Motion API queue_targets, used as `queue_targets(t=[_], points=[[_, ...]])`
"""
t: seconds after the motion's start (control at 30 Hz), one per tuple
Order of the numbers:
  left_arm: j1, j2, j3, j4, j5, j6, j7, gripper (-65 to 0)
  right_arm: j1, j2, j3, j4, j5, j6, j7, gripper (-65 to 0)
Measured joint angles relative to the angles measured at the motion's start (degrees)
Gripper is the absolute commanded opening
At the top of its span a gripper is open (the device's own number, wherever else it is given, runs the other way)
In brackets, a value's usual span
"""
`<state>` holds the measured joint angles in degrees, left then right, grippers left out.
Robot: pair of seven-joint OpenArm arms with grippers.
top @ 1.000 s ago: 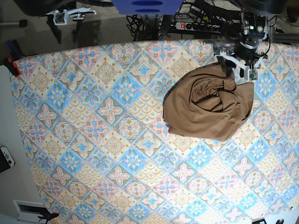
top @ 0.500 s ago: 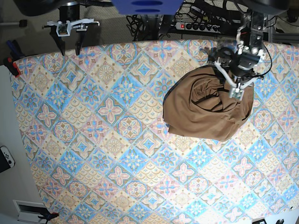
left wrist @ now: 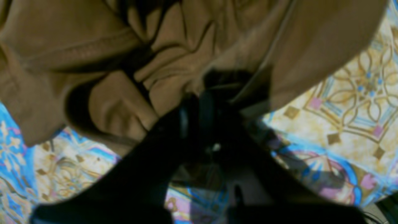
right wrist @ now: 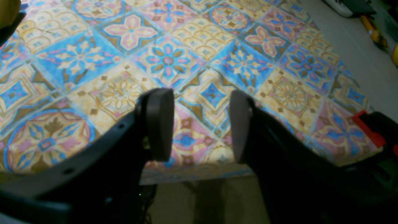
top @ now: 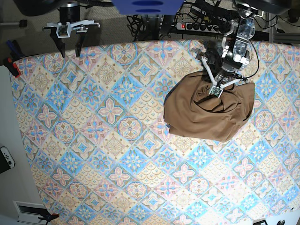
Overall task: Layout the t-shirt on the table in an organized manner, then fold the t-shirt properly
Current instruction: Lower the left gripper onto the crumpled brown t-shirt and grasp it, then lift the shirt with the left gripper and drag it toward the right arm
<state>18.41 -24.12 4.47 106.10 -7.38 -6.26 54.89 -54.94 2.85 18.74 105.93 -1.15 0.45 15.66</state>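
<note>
The tan-brown t-shirt (top: 206, 112) lies crumpled in a heap on the right half of the patterned table (top: 108, 140). My left gripper (top: 213, 90) reaches down into the heap's upper middle, its fingers closed together on a fold. In the left wrist view its dark, blurred fingers (left wrist: 192, 115) meet in bunched t-shirt fabric (left wrist: 118, 105), with table cloth (left wrist: 342, 102) at the sides. My right gripper (top: 70, 47) hovers at the table's far left corner. In the right wrist view it is open and empty (right wrist: 200, 124) above the table's edge (right wrist: 168, 59).
A red clamp (top: 11, 65) grips the table's far left corner and also shows in the right wrist view (right wrist: 367, 127). A power strip (top: 197, 26) and cables lie beyond the far edge. A white controller (top: 5, 159) lies off the left side.
My left gripper has moved from the shirt's far right edge leftward and down into its middle folds, and the cloth lies nearly as it did before. My right gripper has come down over the far left corner.
</note>
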Motion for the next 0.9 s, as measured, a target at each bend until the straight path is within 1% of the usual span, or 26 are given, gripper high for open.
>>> queue_targets(t=[0.1, 0.2, 0.27, 0.33, 0.43, 0.53, 0.6, 0.7, 0.83, 0.9], points=[[-0.3, 0.5, 0.1, -0.3, 0.1, 0.0, 0.5, -65.0, 1.9, 0.2, 0.0, -0.1, 0.0, 0.0, 0.1, -36.9], [0.2, 1.8, 0.3, 1.9, 1.4, 0.1, 0.9, -65.0, 1.6, 0.2, 0.0, -0.1, 0.0, -0.1, 0.1, -36.9], [0.9, 3.1, 0.4, 5.4, 0.4, 0.0, 1.7, -65.0, 1.3, 0.1, 0.0, -0.2, 0.0, 0.0, 0.0, -36.9], [1.4, 4.4, 0.8, 10.3, -1.0, -0.7, 1.3, -65.0, 1.6, 0.1, 0.0, -0.2, 0.0, 0.0, 0.1, -36.9], [0.7, 7.0, 1.6, 14.7, -0.2, -0.3, 0.6, -65.0, 1.6, 0.1, 0.0, -0.2, 0.0, 0.0, 0.0, -36.9], [-2.9, 7.3, 7.2, 14.1, 0.0, 0.0, 3.1, -65.0, 1.6, 0.1, 0.0, -0.3, 0.0, -0.1, 0.1, -36.9], [-6.2, 7.6, 12.6, 14.1, -0.1, 0.0, 3.9, -65.0, 1.6, 0.0, 0.0, -0.3, 0.0, 0.0, 0.0, -36.9], [-11.3, 9.7, 20.9, 14.1, 0.1, -0.3, 4.6, -65.0, 1.5, 0.1, 0.0, -0.3, 0.0, -0.1, 0.1, -36.9], [-17.2, 14.1, 27.8, 14.0, 0.0, 0.0, 5.2, -65.0, 1.6, 0.1, -0.1, -0.3, 0.0, -0.1, 0.0, -36.9], [-20.9, 17.7, 30.4, 13.5, 0.1, 0.0, 8.9, -65.0, 1.6, 0.1, -0.1, -0.3, 0.0, -0.1, 0.1, -36.9]])
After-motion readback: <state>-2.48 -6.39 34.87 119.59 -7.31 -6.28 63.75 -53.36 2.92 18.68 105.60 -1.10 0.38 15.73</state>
